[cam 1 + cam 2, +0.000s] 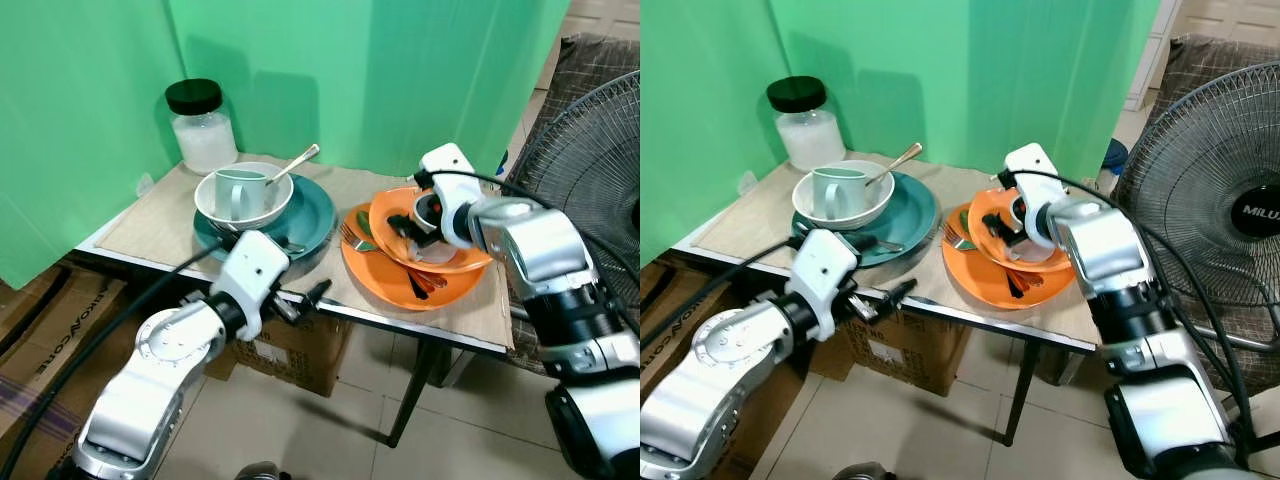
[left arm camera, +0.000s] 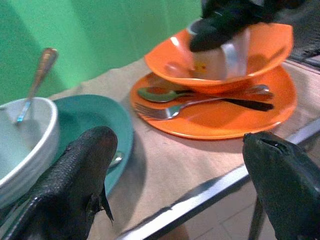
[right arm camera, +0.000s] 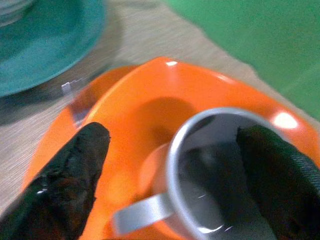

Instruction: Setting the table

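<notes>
An orange bowl (image 1: 385, 215) sits on an orange plate (image 1: 380, 278) at the table's right. A pale mug (image 3: 210, 165) stands inside the bowl. My right gripper (image 1: 425, 215) reaches down into the bowl, open, one finger (image 3: 65, 185) outside the mug and the other over its mouth. A fork (image 2: 165, 110) and a spoon (image 2: 155, 93) lie on the orange plate. To the left, a teal plate (image 1: 315, 215) carries a white bowl (image 1: 215, 205) holding a teal mug (image 1: 235, 192) and a spoon (image 1: 295, 160). My left gripper (image 1: 305, 300) hangs open at the table's front edge, holding nothing.
A jar (image 1: 200, 125) with a black lid stands at the back left corner. A green curtain hangs behind the table (image 1: 400, 320). A large fan (image 1: 590, 150) stands close on the right. Cardboard boxes (image 1: 290, 350) sit under the table.
</notes>
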{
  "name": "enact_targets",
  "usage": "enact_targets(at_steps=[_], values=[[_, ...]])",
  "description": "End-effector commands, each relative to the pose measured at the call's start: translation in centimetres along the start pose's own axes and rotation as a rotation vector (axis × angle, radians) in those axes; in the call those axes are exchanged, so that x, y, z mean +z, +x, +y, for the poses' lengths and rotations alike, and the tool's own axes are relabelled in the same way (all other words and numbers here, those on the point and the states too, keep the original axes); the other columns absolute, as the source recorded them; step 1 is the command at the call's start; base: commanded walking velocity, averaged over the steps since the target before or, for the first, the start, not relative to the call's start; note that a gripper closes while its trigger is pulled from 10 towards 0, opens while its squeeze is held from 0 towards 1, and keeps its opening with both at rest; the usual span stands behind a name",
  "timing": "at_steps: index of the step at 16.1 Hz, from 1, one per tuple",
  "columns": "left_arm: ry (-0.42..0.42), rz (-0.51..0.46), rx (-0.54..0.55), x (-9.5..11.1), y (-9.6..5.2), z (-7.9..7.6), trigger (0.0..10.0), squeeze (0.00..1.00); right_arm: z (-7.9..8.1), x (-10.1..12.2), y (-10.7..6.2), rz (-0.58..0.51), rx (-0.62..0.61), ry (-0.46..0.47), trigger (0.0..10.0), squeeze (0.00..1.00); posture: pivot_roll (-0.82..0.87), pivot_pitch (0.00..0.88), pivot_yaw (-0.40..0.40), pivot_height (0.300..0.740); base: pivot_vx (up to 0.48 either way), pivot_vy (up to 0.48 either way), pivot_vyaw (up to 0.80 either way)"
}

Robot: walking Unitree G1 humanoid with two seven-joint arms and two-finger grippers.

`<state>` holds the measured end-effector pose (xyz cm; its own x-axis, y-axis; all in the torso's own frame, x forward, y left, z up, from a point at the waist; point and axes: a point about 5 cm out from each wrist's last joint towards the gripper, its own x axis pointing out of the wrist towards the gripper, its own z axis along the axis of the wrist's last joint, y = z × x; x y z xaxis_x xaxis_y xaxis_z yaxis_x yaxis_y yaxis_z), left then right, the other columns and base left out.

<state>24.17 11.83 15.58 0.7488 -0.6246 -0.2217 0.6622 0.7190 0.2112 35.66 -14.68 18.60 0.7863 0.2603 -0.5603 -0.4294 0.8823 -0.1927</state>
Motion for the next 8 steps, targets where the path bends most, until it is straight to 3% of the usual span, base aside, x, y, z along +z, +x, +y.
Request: enact_targets(at_steps=[1, 8], values=[[0.020, -0.006, -0.007, 0.41, -0.21, -0.17, 10.0, 0.00, -0.09, -0.14, 0.39, 0.013, -0.034, 0.024, 0.0, 0.00, 0.09, 0.000, 0.027, 0.740, 0.000, 0.000, 0.00], [0.026, 0.002, -0.004, 0.37, -0.32, -0.19, 10.0, 0.00, 0.19, 0.22, 0.65, 0.042, -0.054, 0.027, 0.0, 0.00, 0.10, 0.000, 0.019, 0.740, 0.000, 0.000, 0.00]])
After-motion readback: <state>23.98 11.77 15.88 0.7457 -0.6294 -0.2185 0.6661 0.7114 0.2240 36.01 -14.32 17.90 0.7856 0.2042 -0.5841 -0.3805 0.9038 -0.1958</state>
